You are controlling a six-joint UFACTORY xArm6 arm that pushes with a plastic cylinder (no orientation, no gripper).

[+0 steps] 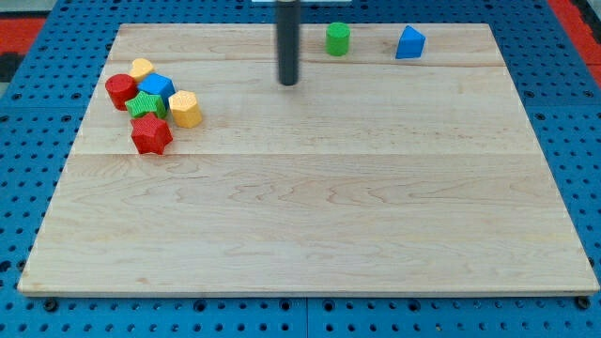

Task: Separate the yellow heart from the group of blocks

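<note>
Hovering bare, pushing nothing, my tip (287,83) sits well right of the yellow heart (142,68), which remains packed against the red cylinder (120,90) and blue block (157,87); separation not begun.

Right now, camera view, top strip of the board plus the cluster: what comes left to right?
Red cylinder → red star → yellow hexagonal block → my tip → green cylinder → blue block. Remaining cluster blocks overlap, so they are omitted.

No readable text, no labels, no brands, no numbers, no signs on the blocks, on the worktop (310,216)
</note>
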